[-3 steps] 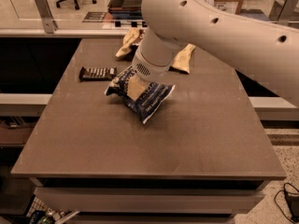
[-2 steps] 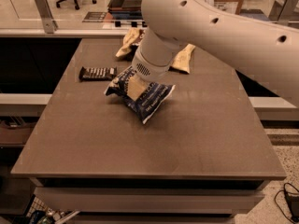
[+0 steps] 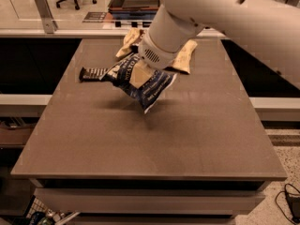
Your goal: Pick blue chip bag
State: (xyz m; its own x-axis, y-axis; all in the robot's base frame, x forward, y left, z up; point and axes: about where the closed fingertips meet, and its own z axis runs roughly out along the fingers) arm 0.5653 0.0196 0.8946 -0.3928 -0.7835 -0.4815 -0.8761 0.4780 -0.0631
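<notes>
Starting at the left, the small dark candy bar (image 3: 93, 72) lies flat on the desk (image 3: 187, 139), untouched. Just right of the candy bar is the blue chip bag (image 3: 152, 89). Its crumpled left edge nearly meets the bar in this view, and its lower corner points down toward the desk. A soft shadow sits on the desk beneath it, so we judge the bag is already raised clear of the surface rather than resting on it. The tool (image 3: 139, 76) is also just right of the candy bar, under the arm's thick white wrist. It is clamped into the upper middle of the blue bag, and a pale finger shows against the foil. Farther right of the candy bar, and behind it, the yellow-and-brown chip bag (image 3: 186, 56) stays on the desk, partly hidden by the arm.

We take the grasp as made and the lift as begun. What seems left is to carry the bag higher without the foil slipping.
</notes>
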